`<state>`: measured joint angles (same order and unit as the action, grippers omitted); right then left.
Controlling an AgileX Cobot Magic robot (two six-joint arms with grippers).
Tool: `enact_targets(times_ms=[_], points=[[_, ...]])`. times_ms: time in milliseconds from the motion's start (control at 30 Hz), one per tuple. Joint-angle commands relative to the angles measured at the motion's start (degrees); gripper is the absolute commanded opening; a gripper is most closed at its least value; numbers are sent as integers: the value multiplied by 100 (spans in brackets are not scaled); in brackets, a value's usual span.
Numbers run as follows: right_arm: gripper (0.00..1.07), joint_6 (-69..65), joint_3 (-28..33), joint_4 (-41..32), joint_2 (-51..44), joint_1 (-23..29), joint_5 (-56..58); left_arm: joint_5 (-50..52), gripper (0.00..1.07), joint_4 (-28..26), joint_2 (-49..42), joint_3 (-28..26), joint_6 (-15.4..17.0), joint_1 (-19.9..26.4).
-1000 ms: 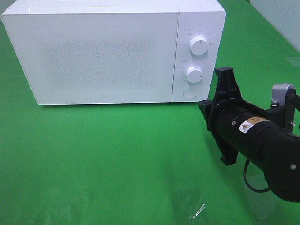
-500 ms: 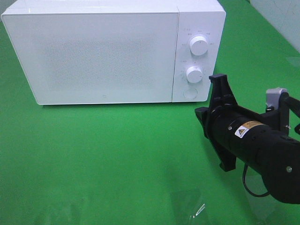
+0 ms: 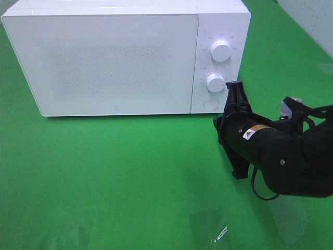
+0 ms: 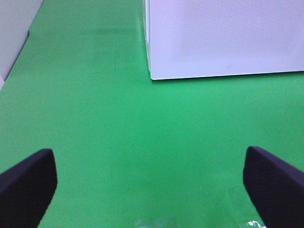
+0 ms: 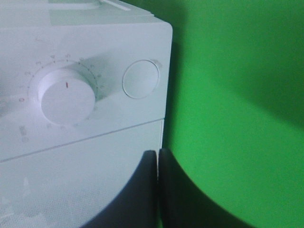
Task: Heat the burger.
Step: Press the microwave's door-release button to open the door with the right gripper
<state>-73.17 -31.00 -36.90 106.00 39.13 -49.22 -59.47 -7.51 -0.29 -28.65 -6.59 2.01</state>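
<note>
The burger is out of view. The white microwave (image 3: 114, 62) stands at the back with its door shut; it also shows in the left wrist view (image 4: 223, 38). My right gripper (image 5: 157, 159) is shut and empty, its tips close in front of the control panel, below the round button (image 5: 140, 79) and beside the lower knob (image 5: 66, 97). In the exterior high view the right arm (image 3: 270, 151) hides the fingertips, just right of the round button (image 3: 210, 103). My left gripper (image 4: 152, 190) is open and empty over the green cloth, well in front of the microwave's left corner.
Green cloth (image 3: 130, 172) covers the table. The upper knob (image 3: 221, 50) sits above the lower knob (image 3: 215, 82). A shiny bit of clear plastic (image 3: 218, 232) lies at the front. A grey wall (image 4: 14, 33) borders the far left.
My right arm has moved left toward the microwave's control panel, bringing the shut gripper up to the panel's lower corner. The microwave has not moved.
</note>
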Motion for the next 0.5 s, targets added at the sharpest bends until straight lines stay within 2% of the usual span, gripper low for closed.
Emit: enact_targets(times_ms=[33,500], points=[[0,-46,-361,223,235,-264,229,34,100,0,-115,17,29,6],[0,-304,-1209,304,842,-688,441,34,100,0,-109,17,29,6]])
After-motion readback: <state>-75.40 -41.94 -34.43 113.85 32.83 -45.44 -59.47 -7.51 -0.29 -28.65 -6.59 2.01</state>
